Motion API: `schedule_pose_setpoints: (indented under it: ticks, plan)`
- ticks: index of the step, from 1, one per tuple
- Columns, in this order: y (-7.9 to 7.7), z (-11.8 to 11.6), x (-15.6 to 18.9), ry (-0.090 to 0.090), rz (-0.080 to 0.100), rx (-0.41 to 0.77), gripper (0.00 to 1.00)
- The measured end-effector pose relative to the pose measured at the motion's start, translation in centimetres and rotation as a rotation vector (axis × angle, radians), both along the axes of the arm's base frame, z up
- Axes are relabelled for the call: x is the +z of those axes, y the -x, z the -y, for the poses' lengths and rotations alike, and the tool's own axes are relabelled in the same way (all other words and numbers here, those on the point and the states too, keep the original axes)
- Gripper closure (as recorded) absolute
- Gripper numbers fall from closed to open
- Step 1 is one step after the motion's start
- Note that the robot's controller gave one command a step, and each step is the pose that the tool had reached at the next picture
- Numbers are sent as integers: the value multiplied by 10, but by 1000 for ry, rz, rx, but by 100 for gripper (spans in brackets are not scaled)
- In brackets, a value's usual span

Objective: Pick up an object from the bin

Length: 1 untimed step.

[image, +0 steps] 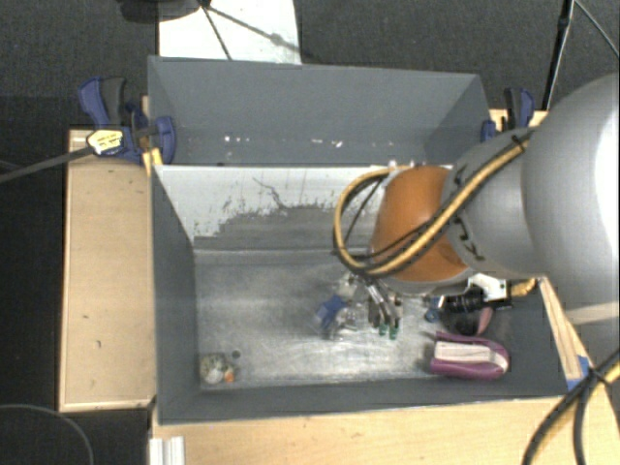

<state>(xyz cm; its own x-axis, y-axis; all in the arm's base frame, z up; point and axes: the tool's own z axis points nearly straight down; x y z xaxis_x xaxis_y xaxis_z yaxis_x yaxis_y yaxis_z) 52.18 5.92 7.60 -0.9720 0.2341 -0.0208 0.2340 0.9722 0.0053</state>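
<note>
My gripper [381, 318] hangs low over the middle of the bin floor, under the orange wrist cover. A small blue object [332, 315] lies just to its left, touching or nearly touching it; whether it is gripped I cannot tell. To the right, partly under the arm, a black object with a red part [463, 307] lies near the bin's right wall.
A purple and white oblong object [468, 357] lies at the front right of the bin. A small mottled round thing [217, 367] sits in the front left corner. The arm and its cables cover the right rear of the bin.
</note>
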Motion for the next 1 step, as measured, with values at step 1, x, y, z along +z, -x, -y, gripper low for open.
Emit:
schedule_pose_setpoints:
  ticks: [1]
  plan:
    - [-13,-1,129,-1,-10,22,100]
